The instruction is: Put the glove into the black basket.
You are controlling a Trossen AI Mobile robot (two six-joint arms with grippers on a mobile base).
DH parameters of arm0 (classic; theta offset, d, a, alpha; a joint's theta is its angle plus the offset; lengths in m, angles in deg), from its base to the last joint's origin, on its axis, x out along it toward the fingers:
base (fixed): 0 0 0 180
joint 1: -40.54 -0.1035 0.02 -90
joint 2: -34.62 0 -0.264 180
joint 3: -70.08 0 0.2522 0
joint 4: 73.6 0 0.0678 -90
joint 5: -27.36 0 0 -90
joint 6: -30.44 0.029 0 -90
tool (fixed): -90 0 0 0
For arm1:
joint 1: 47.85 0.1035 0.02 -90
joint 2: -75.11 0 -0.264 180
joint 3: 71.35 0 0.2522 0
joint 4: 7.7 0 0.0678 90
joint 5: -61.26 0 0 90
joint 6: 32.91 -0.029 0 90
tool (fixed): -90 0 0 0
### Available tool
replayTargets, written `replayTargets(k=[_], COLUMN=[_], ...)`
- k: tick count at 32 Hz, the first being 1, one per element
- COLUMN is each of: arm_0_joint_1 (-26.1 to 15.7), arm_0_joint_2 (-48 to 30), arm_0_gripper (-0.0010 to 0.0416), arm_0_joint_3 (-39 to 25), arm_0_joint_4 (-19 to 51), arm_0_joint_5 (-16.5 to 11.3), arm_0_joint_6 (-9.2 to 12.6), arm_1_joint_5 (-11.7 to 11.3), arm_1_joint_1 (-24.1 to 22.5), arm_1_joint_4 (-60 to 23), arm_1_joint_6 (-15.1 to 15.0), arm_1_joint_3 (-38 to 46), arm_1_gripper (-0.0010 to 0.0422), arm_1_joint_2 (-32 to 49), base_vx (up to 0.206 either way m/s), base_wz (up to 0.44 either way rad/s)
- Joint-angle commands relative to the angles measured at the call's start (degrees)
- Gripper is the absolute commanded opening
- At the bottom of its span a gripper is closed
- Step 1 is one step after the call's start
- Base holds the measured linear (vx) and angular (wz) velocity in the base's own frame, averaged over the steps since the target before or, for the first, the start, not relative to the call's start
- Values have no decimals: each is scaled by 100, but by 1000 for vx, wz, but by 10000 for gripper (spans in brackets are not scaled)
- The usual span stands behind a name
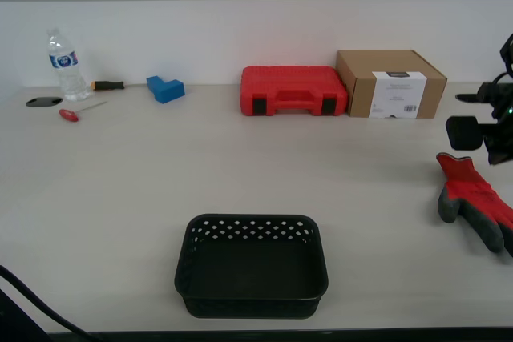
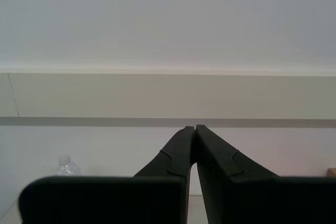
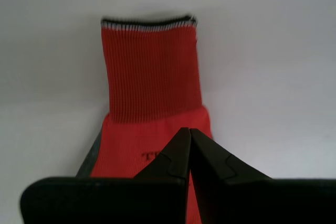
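The red knit glove point(image 1: 473, 198) with dark grey fingertips lies flat on the table at the exterior view's right edge. In the first wrist view the glove's point(image 3: 152, 82) ribbed cuff and back fill the middle. My first gripper point(image 3: 189, 130) is shut, its tips held over the glove's back with nothing between them. Its arm point(image 1: 469, 131) hangs above the glove in the exterior view. The black basket point(image 1: 250, 227) stands empty near the table's front edge, well apart from the glove. My second gripper point(image 2: 195, 127) is shut and empty, pointing at the wall.
Along the back wall stand a red tool case point(image 1: 293, 90), a cardboard box point(image 1: 390, 83), a blue block point(image 1: 165, 88), a water bottle point(image 1: 66, 66), two screwdrivers point(image 1: 107, 85) and a black disc point(image 1: 43, 102). A dark cable point(image 1: 32, 306) crosses the front corner.
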Motion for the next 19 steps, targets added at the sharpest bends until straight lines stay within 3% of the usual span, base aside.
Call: replayTargets(k=[1,7,8,9,11,15,19], arm_0_joint_1=[4,4,4,13,26,31,31], arm_0_joint_2=[-358,-599,-599,-597,-597,-597,-597], arm_0_gripper=[1,1,1,1,1,1,1], arm_0_joint_3=[-24,-522,-592,-813,-1220,-1884,-2107], arm_0_joint_4=[35,400,446,634,1058,1589,1805], arm_0_joint_5=[-214,-734,-765,-765,-833,-861,-881], arm_0_joint_6=[87,402,439,654,846,861,1051], arm_1_joint_5=[9,9,9,9,9,9,9], arm_1_joint_1=[-2,-2,-2,-4,-2,-2,-2], arm_1_joint_4=[33,31,31,33,31,33,31], arm_1_joint_6=[-2,-2,-2,-2,-2,-2,-2], arm_1_joint_3=[4,4,4,4,4,4,4], arm_1_gripper=[0,0,0,0,0,0,0], arm_1_joint_2=[0,0,0,0,0,0,0], base_vx=[0,0,0,0,0,0,0], base_wz=[0,0,0,0,0,0,0])
